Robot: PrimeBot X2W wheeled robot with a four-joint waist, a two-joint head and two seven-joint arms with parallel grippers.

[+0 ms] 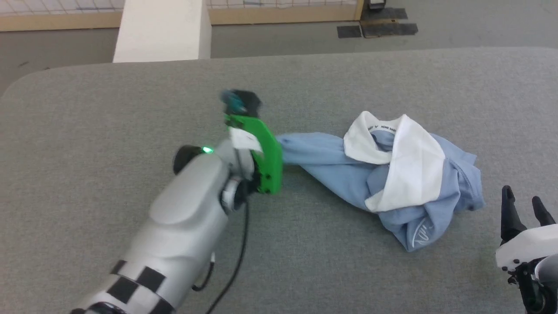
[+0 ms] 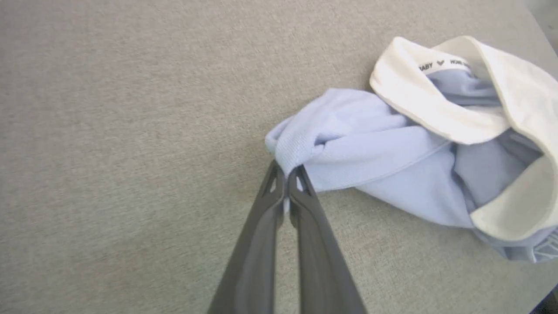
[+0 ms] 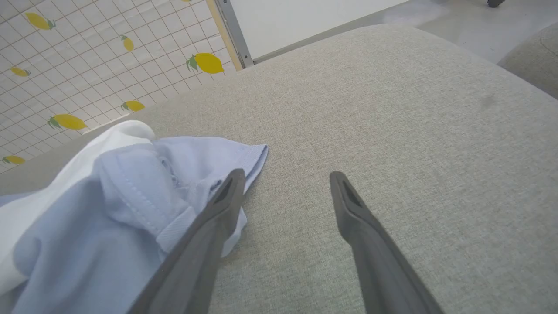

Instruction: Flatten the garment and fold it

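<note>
The garment [image 1: 392, 174] lies crumpled on the grey table, light blue with its white collar turned up and white script near its lower edge. My left gripper [image 2: 285, 174] is shut on a ribbed sleeve edge of the garment [image 2: 348, 148] at its left end. In the head view the green wrist mount hides those fingers, right beside the left tip of the cloth. My right gripper [image 1: 521, 205] stands open at the lower right, just right of the garment, with nothing between its fingers [image 3: 348, 205]. Another part of the garment [image 3: 130, 209] lies under and beside its left finger.
The grey padded table [image 1: 130, 109] stretches wide to the left and behind the garment. Its far edge borders a floor with a white pillar [image 1: 163, 30] and dark mats [image 1: 377, 28]. A lemon-patterned tiled wall [image 3: 87, 65] lies beyond the table.
</note>
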